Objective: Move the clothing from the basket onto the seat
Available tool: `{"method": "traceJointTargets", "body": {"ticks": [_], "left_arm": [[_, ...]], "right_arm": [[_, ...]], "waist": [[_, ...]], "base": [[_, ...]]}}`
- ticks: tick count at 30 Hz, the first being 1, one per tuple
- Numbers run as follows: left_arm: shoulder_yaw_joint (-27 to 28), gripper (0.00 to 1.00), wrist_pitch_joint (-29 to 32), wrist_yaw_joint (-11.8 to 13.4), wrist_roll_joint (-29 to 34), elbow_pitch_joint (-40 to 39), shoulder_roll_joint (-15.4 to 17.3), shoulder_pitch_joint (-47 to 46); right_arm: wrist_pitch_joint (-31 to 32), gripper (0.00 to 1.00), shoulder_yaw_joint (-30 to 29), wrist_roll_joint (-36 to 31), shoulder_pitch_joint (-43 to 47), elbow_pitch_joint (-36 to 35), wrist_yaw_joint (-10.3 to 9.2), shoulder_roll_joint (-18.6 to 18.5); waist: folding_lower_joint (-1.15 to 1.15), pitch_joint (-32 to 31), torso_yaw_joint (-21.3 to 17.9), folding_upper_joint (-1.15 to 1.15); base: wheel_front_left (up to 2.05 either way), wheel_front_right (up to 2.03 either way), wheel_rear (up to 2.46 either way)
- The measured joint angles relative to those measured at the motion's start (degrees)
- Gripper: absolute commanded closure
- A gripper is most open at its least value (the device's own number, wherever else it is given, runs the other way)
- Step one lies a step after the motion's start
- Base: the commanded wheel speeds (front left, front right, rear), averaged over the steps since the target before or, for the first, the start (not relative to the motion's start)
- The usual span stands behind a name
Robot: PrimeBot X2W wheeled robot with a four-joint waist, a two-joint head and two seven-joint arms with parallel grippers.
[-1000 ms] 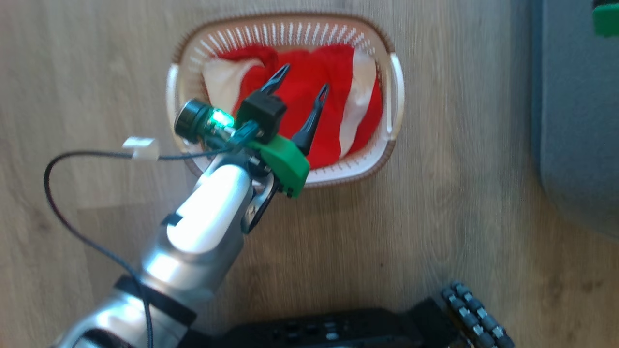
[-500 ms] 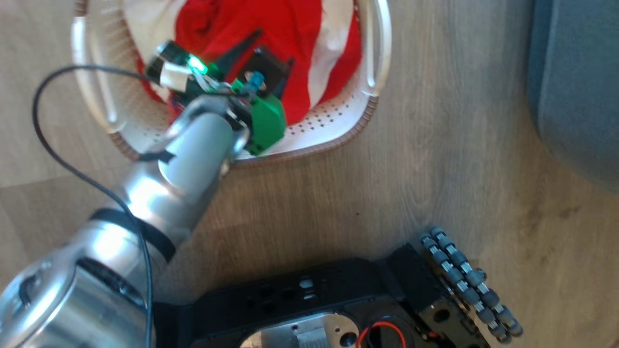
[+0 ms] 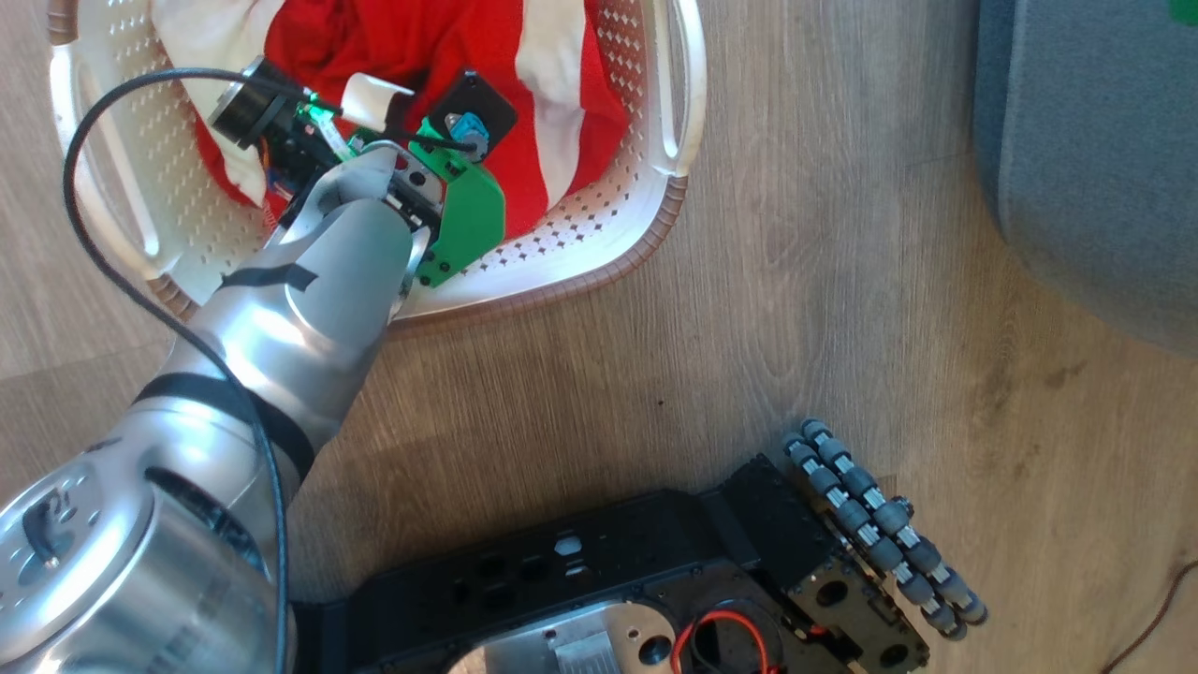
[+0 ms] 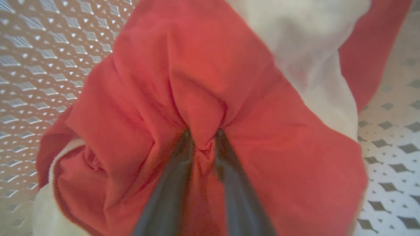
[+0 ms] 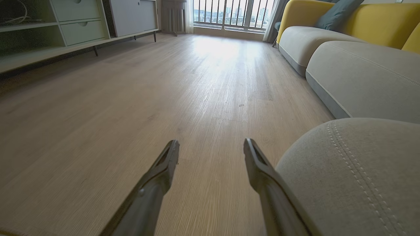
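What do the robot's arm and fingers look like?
The left arm is shiny silver with black bands, a bright green bracket at the wrist, and a looping black cable. The left gripper and right gripper each have two long, dark, tapering fingers.

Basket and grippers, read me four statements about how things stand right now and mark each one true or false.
1. The left gripper is closed on a fold of the red clothing. True.
2. The clothing lies on the seat. False: it lies inside the basket, which stands apart from the seat.
3. The right gripper is open with nothing between its fingers. True.
4. The basket stands on a table. False: it stands on the wooden floor.
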Motion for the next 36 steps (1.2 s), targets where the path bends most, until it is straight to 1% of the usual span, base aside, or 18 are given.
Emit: {"method": "traceJointTargets", "body": {"ticks": [1,4,7,10,13,15,17,18,20,23,30,34,36], "left_arm": [[0.0,1.0,-0.15,0.12,-0.59,-0.14,0.01,0.0],[0.55,1.0,-2.61,2.89,-2.42,-1.14,-0.02,-0.01],[0.48,1.0,-4.22,3.1,-3.6,-1.87,0.03,0.03],[0.83,1.0,-6.3,3.98,-6.47,-4.64,0.03,0.63],[0.83,1.0,-7.58,5.45,-8.23,-8.28,0.0,1.61],[0.8,1.0,-7.58,5.6,-8.99,-9.99,-0.01,2.61],[1.04,1.0,-7.59,6.48,-9.39,-12.6,0.05,4.08],[1.76,1.0,-7.61,7.09,-9.43,-15.33,-0.03,5.54],[2.96,1.0,-7.64,7.56,-9.34,-17.81,-0.04,6.95],[6.2,1.0,-7.64,8.42,-9.29,-21.48,-0.05,9.67],[13.1,1.0,-7.65,8.37,-4.9,-27.97,-0.1,17.83],[17.25,1.0,-7.64,7.38,-3.09,-32.17,-0.13,22.42],[19.15,1.0,-7.65,6.49,-1.85,-33.83,-0.15,24.53]], "right_arm": [[0.0,0.0,0.0,0.0,0.04,0.07,0.0,0.05],[0.0,0.0,0.03,0.01,-0.01,0.22,0.0,0.14],[0.0,0.0,0.03,0.07,-0.05,0.64,0.0,0.14],[0.0,0.0,0.29,-0.2,0.04,1.62,0.0,-0.11],[0.0,0.0,0.63,-0.3,0.86,2.4,0.0,-0.58],[0.0,0.0,0.98,-0.27,2.04,3.18,0.0,-0.91],[0.0,0.0,1.47,-0.29,3.32,3.78,0.0,-1.37],[0.0,0.0,2.07,-0.27,4.41,4.42,0.0,-1.88],[0.0,0.0,2.78,-0.26,5.26,5.2,0.0,-2.08],[0.0,0.0,3.79,-0.27,6.54,6.03,0.0,-2.1],[0.0,0.0,6.91,-0.37,11.27,9.05,0.0,-1.97],[0.0,0.0,8.01,-0.41,14.49,11.0,0.0,-1.75],[0.01,0.0,8.48,-0.42,16.41,12.05,0.0,-1.4]], "waist": [[0.0,-0.06,0.02,0.0],[0.0,-0.44,0.34,0.0],[0.0,-1.24,0.73,0.0],[0.0,-3.02,1.52,0.0],[0.0,-5.53,2.67,0.0],[0.0,-7.38,3.45,0.01],[0.0,-9.4,4.28,0.01],[-0.01,-11.47,5.14,0.01],[-0.01,-13.6,5.99,0.01],[-0.01,-17.1,7.23,0.01],[-0.01,-25.84,9.56,0.01],[-0.01,-31.21,10.74,0.01],[-0.01,-34.0,11.33,0.01]], "base": [[0.0,0.0,0.0],[0.0,0.0,0.0],[0.0,0.0,0.0],[0.0,0.0,0.0],[0.0,0.0,0.0],[0.0,0.0,0.0],[0.0,0.0,0.0],[0.0,0.0,0.0],[0.0,0.0,0.0],[0.0,0.0,0.0],[0.0,0.0,0.0],[0.0,0.0,0.0],[0.0,0.0,0.0]]}}
